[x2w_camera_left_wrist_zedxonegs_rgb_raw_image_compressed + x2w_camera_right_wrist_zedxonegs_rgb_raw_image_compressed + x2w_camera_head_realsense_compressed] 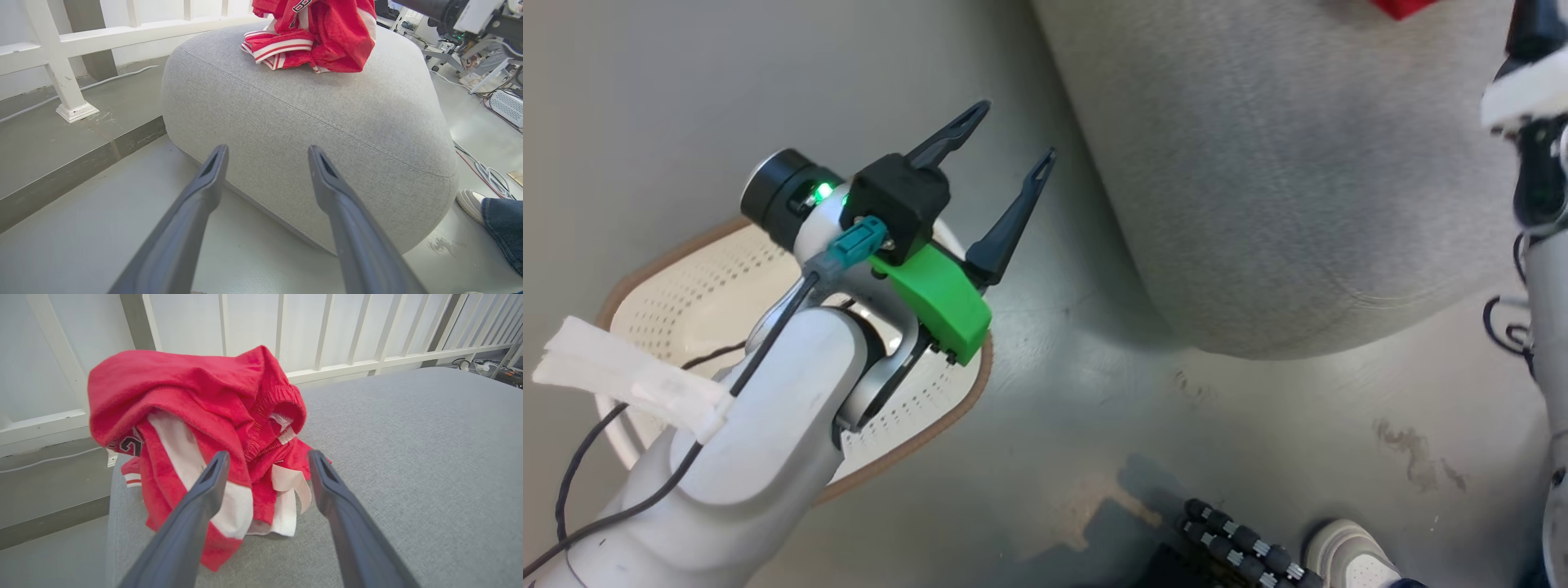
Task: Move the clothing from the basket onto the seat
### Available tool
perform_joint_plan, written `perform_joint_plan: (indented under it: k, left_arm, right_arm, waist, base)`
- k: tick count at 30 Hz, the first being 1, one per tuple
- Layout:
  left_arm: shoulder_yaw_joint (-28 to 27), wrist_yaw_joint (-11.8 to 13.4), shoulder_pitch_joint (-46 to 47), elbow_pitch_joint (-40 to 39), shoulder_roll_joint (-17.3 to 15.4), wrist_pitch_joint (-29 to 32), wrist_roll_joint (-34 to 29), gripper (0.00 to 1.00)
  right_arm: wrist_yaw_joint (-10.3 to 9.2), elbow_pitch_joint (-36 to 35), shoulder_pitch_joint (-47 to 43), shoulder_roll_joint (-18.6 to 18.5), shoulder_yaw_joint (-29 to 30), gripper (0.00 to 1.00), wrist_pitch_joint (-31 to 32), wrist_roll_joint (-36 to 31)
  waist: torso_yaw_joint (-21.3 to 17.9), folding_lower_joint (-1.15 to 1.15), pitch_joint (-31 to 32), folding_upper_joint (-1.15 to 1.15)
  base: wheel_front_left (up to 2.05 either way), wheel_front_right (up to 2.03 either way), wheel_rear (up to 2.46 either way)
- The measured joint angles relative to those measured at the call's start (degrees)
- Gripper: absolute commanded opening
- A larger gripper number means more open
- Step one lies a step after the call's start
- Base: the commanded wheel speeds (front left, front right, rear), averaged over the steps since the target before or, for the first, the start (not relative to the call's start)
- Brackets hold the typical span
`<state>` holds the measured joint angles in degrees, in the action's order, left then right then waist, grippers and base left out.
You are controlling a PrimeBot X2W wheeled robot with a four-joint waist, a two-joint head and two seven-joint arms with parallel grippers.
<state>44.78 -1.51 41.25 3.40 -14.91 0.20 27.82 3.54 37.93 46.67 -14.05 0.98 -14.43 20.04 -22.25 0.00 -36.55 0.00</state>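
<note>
Grey-green floor (1094, 425), scuffed in places, is carrying every item listed.

1. The seat (1258, 163): a grey cushion sitting on the floor. Its stitched seam is running diagonally down the side in the left wrist view.
2. The clothing (327, 36): lying on top of the seat as a crumpled red heap, so no clear long axis is showing. A white-striped hem is pointing toward the left of the left wrist view. The right wrist view is adding an elastic waistband facing the camera and part of a dark numeral.
3. The basket (645, 278): standing on the floor well apart from the seat, mouth facing up, partly hidden by the left arm in the head view.
4. Left gripper (1017, 131): hanging above the basket's far rim, fingers spread wide, holding nothing and aiming at the seat's flank.
5. Right gripper (267, 455): fingers spread wide with the heap just beyond them, not clamping it. Whether a fingertip is touching the cloth cannot be told.
6. White railing (327, 335): standing behind the seat.
7. A person's shoe (1347, 555): resting near the seat's base.
</note>
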Motion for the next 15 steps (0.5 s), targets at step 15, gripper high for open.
perform_joint_plan:
  k: [15]
  left_arm:
    - [-3.08, 0.38, -4.76, 4.42, 1.66, -6.70, 4.01, 1.00]
  right_arm:
    - [1.05, -8.61, -8.87, 1.94, -0.32, 1.00, 0.00, -4.10]
  waist:
    - [-3.23, 0.00, 9.31, 0.00]
  base:
    - [0.00, 0.00, 0.00]
